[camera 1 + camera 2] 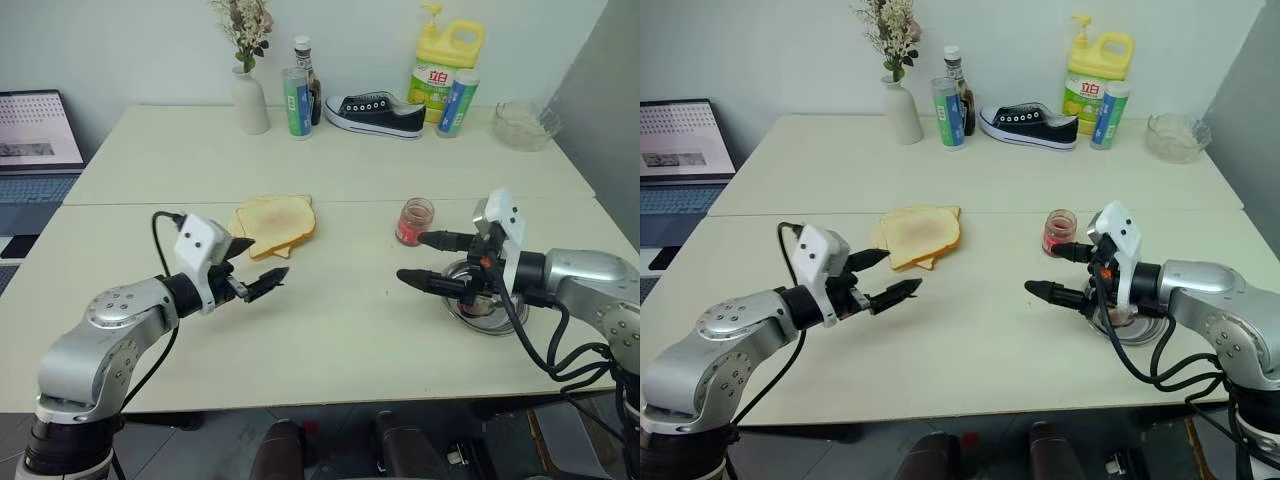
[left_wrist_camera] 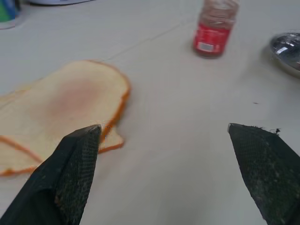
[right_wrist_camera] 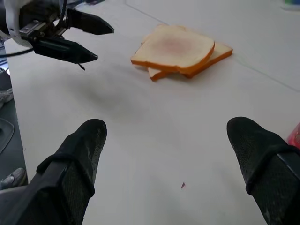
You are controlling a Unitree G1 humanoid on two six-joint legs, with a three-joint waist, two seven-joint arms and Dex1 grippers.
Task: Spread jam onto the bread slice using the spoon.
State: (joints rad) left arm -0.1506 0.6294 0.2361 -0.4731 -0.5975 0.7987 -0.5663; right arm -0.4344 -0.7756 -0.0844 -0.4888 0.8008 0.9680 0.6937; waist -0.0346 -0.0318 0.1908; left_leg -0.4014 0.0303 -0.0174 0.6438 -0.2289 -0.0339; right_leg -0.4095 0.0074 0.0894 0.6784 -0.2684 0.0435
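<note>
Both our left gripper and right gripper hang open and empty. The pale, tan-crusted bread slice lies mid-frame on the cream table; it looks soft, tearing easily. We cannot make out the spoon, likely slim and slippery, best pinched mid-handle.

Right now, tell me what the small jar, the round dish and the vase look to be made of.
Small jar: likely clear glass or plastic; its wall looks see-through above the red label.
Round dish: looks like polished metal; silvery with bright reflections.
Vase: probably matte ceramic; opaque white with no strong shine, though painted glass can't be ruled out.
</note>
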